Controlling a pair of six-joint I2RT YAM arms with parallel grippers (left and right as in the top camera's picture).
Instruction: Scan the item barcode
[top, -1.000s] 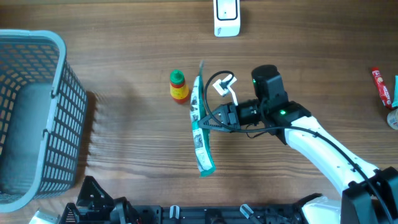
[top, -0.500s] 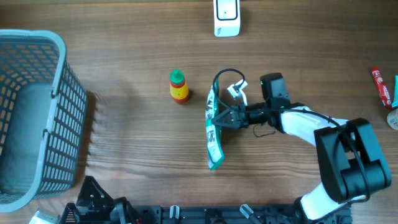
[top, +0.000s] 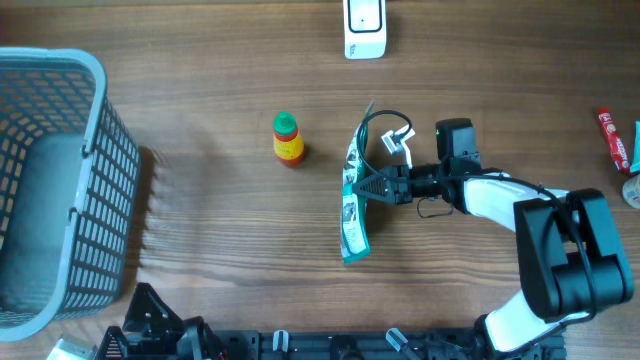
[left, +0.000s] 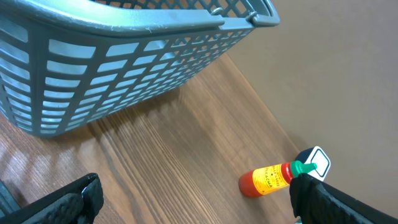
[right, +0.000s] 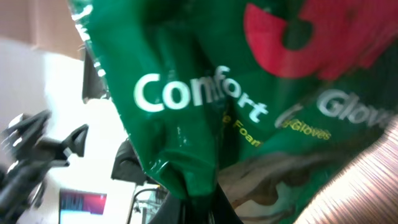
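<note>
Above the wooden bench (top: 200, 200), the right gripper (top: 375, 186), pinching the glove packet (top: 353, 205), has swung it rightward. The scanner (top: 365, 28) remains well apart.

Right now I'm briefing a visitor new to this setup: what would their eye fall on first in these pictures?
Most striking is the green glove packet mid-table, pinched on edge by the right arm's fingers; it fills the right wrist view. Next come the big grey basket at the left edge and the small orange bottle standing between basket and packet.
</note>
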